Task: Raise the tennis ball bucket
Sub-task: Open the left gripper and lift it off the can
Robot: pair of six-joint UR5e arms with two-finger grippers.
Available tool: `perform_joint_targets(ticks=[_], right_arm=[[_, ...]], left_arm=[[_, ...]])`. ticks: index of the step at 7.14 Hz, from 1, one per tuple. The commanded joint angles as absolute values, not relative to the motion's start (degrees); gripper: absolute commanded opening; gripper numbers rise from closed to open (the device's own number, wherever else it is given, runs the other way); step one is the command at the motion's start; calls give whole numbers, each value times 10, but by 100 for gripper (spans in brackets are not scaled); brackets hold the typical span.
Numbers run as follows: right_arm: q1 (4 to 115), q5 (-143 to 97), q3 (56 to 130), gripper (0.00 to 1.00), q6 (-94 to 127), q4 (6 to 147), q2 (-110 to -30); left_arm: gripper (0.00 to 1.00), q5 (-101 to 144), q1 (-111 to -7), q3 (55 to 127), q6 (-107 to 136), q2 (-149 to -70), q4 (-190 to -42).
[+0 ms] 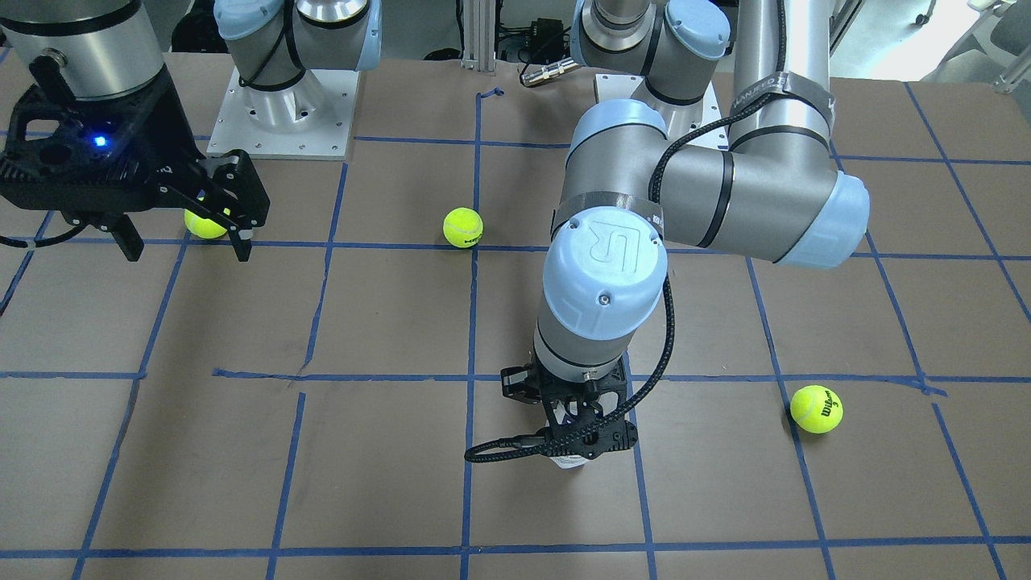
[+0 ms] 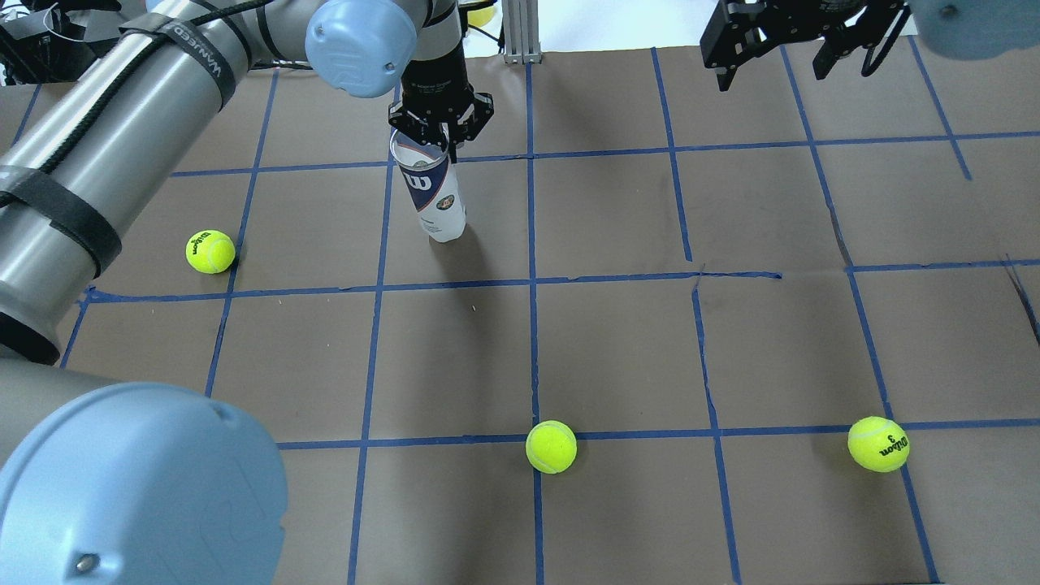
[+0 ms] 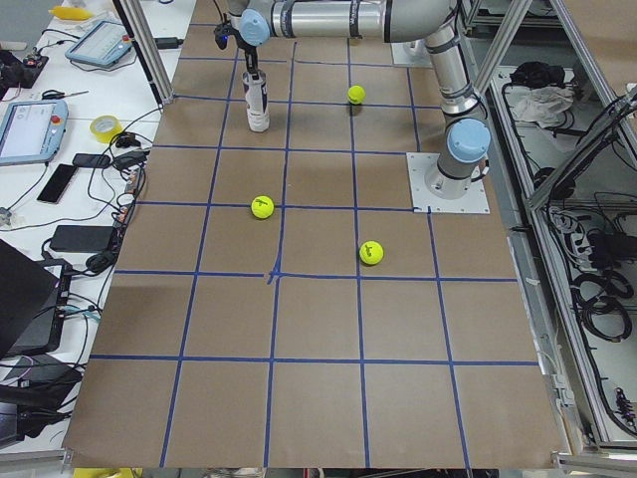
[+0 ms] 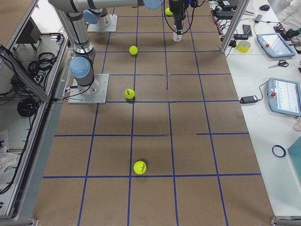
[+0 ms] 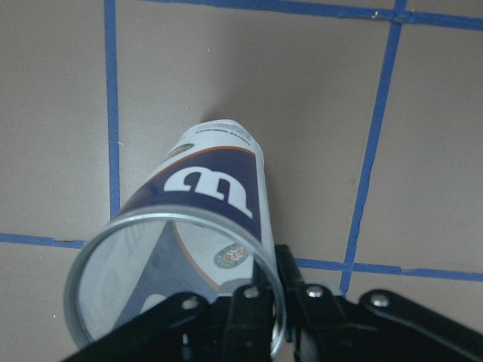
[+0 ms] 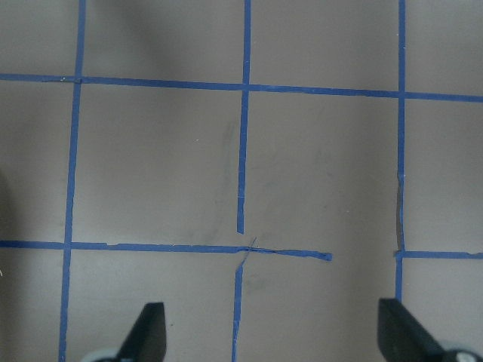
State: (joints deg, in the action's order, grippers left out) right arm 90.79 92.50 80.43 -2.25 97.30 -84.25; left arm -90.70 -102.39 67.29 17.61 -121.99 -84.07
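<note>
Where the tabletop (image 2: 617, 349) is farthest from the robot, we see the tennis ball bucket (image 2: 435, 195) standing tall in 1 of the squares made by the blue tape lines. It is a clear tube with a white label, a dark blue band and a big white W on it. Its round top points up.

We see the left end effector (image 2: 439, 140) coming straight down onto that top. It is pinched shut on the rim. In the left wrist view, 1 finger (image 5: 253, 313) sits inside the tube and the other sits outside, with the thin clear wall squeezed between them. The bottom of the tube is at the tabletop or just over it. We cannot tell if there is a gap under it.

We see the right end effector (image 1: 185, 242) hanging up high on the other side of the tabletop, well apart from the bucket. Its 2 fingers are spread wide and hold nothing. In the right wrist view, only brown tabletop and blue lines show between them.

We count 4 yellow tennis balls on the tabletop. 1 ball (image 2: 210, 251) lies on the left arm's side, near the bucket but not touching it. 1 ball lies on the same side, closer to the robot. 1 ball (image 2: 551, 446) lies near the middle, closer to the robot. 1 ball (image 2: 878, 444) lies on the right arm's side.
</note>
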Motion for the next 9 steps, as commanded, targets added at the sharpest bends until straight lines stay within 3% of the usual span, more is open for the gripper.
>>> perform_joint_targets(ticks=[1, 6, 9], right_arm=[[908, 925, 804, 100, -24, 974, -843], [908, 922, 806, 100, -23, 974, -838], [908, 924, 807, 100, -24, 972, -838]], left_arm=[[90, -911, -1025, 674, 172, -1220, -833], [100, -911, -1032, 686, 133, -1147, -807], [100, -911, -1028, 719, 100, -1035, -869]])
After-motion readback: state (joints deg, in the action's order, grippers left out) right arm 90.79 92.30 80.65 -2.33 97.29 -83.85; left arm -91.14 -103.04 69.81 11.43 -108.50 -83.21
